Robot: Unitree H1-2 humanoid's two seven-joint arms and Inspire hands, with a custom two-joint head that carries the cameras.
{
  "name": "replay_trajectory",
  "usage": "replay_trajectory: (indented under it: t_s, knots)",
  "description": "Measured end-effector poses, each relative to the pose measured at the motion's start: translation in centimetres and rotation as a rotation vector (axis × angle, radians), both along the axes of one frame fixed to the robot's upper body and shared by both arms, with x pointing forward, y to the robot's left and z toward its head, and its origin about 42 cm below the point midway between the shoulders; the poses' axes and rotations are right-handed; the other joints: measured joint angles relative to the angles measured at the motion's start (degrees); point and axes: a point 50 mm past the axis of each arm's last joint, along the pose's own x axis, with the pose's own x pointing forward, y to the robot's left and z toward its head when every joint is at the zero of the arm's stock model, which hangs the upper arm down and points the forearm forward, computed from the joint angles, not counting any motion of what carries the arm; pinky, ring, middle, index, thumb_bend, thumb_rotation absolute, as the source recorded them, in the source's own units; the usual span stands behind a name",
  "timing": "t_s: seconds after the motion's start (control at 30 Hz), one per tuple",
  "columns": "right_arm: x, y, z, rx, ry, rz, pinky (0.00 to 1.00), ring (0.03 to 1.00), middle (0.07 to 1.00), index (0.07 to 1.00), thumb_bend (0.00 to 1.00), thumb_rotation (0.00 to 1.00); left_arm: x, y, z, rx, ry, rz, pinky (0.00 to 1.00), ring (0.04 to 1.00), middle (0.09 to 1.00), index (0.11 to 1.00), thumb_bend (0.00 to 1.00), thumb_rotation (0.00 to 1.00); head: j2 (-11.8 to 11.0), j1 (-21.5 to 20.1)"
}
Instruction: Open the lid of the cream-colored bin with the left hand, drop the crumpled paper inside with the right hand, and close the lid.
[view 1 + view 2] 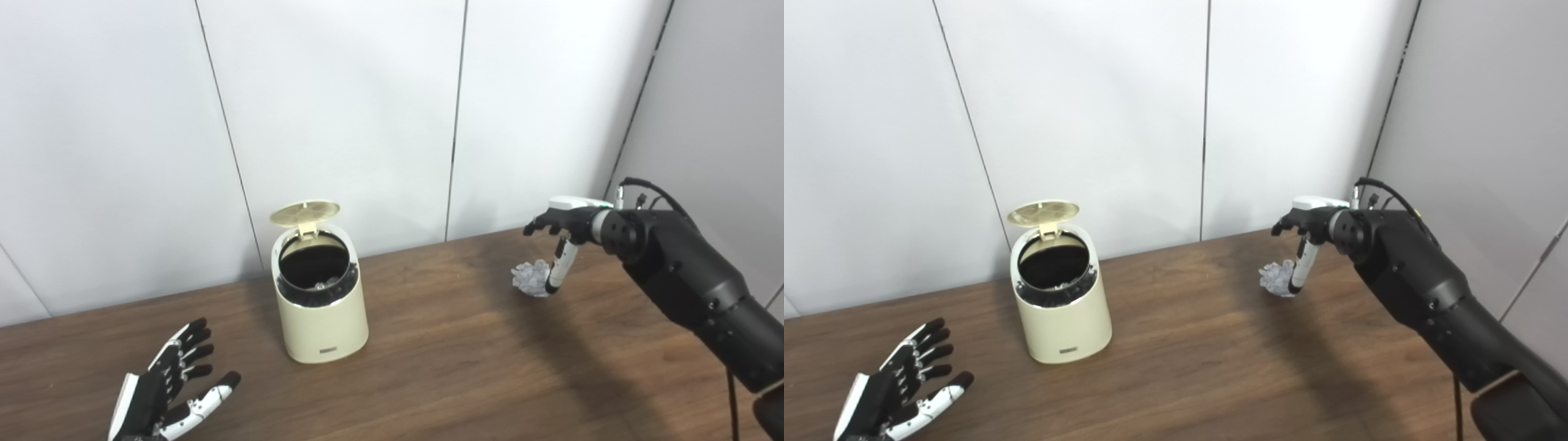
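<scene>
Robot hands flank an open cream-colored bin [320,300] on a wooden table [441,367].

At centre left the bin's lid [305,212] stands raised. Lower left, the left hand [165,392] hovers with fingers spread, holding nothing. At right, the right hand [560,239] hovers, thumb touching the crumpled paper [530,277]; whether it grips the paper is unclear.

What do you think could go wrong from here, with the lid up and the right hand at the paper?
1. The right hand is above the crumpled paper with one finger beside it; a shallow grasp might nudge it away.
2. The cream-colored bin stands well left of the paper, so a loose hold could drop it during the carry.
3. The lid stands upright unsupported, with the left hand open and away; it might fall shut.
</scene>
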Motion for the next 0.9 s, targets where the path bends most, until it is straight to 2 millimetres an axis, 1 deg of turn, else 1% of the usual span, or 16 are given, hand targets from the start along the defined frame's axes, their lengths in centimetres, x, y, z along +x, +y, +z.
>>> replay_trajectory:
  t_s: [0.13, 0.2, 0.23, 0.33, 0.37, 0.47, 0.53, 0.67, 0.83, 0.87, 0.9]
  knots:
    - [0.1, 0.1, -0.9, 0.003, 0.006, -0.002, 0.73, 0.856, 0.920, 0.863, 0.84, 0.08, -0.1, 0.0, -0.1, 0.000, 0.004, 0.001, 0.74, 0.826, 0.868, 0.921, 0.63, 0.15, 0.2, 0.0]
    - [0.3, 0.2, -1.5, 0.002, 0.017, -0.001, 0.66, 0.798, 0.926, 0.870, 0.84, 0.08, -0.1, 0.0, -0.1, 0.000, 0.005, 0.001, 0.75, 0.827, 0.869, 0.921, 0.64, 0.16, 0.4, 0.3]
    - [0.3, 0.3, -1.8, 0.001, 0.024, 0.002, 0.64, 0.788, 0.925, 0.872, 0.84, 0.08, -0.2, 0.0, -0.1, 0.000, 0.005, 0.002, 0.75, 0.827, 0.870, 0.922, 0.63, 0.16, 0.4, 0.4]
    - [0.4, 0.5, -2.8, 0.000, 0.046, 0.007, 0.69, 0.822, 0.920, 0.867, 0.84, 0.08, -0.2, 0.0, -0.1, 0.000, 0.005, 0.001, 0.75, 0.824, 0.868, 0.919, 0.63, 0.17, 0.4, 0.4]
    - [0.5, 0.4, -3.0, 0.000, 0.050, 0.005, 0.72, 0.852, 0.920, 0.861, 0.83, 0.09, -0.2, 0.0, -0.1, 0.000, 0.005, 0.002, 0.76, 0.825, 0.868, 0.919, 0.63, 0.16, 0.5, 0.4]
    - [0.4, 0.3, -3.7, -0.008, 0.062, 0.004, 0.78, 0.908, 0.934, 0.854, 0.82, 0.10, -0.2, 0.0, -0.2, 0.001, 0.006, 0.002, 0.76, 0.822, 0.868, 0.920, 0.63, 0.17, 0.6, 0.5]
    - [0.5, 0.3, -3.9, -0.019, 0.069, 0.001, 0.79, 0.921, 0.942, 0.853, 0.82, 0.10, -0.2, 0.0, -0.2, 0.001, 0.006, 0.002, 0.76, 0.820, 0.868, 0.921, 0.63, 0.17, 0.6, 0.5]
    - [0.4, 0.1, -4.4, -0.028, 0.075, -0.004, 0.80, 0.916, 0.937, 0.851, 0.81, 0.09, -0.2, 0.0, -0.2, 0.001, 0.006, 0.001, 0.73, 0.823, 0.869, 0.920, 0.64, 0.18, 0.9, 0.8]
    - [0.3, 0.1, -4.6, -0.030, 0.074, -0.005, 0.80, 0.908, 0.920, 0.845, 0.81, 0.09, -0.2, 0.0, -0.2, -0.002, 0.020, 0.003, 0.73, 0.828, 0.874, 0.924, 0.63, 0.16, 1.1, 0.7]
    - [0.3, 0.1, -4.6, -0.029, 0.072, -0.005, 0.78, 0.889, 0.906, 0.842, 0.81, 0.09, -0.2, 0.0, -0.2, -0.003, 0.020, 0.003, 0.73, 0.827, 0.874, 0.923, 0.63, 0.17, 1.1, 0.7]
    - [0.3, 0.1, -4.6, -0.028, 0.069, -0.003, 0.75, 0.850, 0.880, 0.834, 0.81, 0.09, -0.2, 0.0, -0.2, -0.002, 0.020, 0.002, 0.73, 0.825, 0.873, 0.922, 0.63, 0.18, 1.1, 0.7]
